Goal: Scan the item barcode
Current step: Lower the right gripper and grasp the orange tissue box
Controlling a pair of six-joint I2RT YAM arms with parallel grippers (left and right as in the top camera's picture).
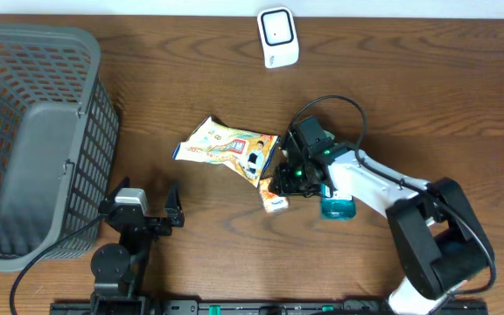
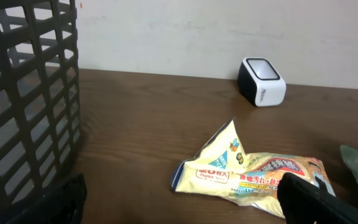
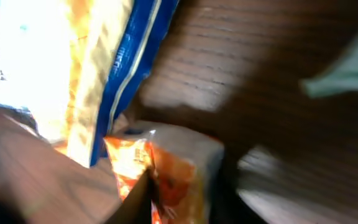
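Right gripper point(image 1: 283, 179) low at right edge of snack bag point(image 1: 230, 147), on small orange packet point(image 1: 276, 203), likely picking for scan; blur hides grip. Left gripper point(image 1: 144, 207) below-left of bag, fingers spread, empty.

The overhead camera looks straight down on the whole surface point(image 1: 409, 87). The left wrist camera sits low, facing level across it toward the wall point(image 2: 197, 31), sharing the snack bag point(image 2: 253, 177) and scanner point(image 2: 263, 81). The right wrist camera is blurred, very close to the bag's edge.
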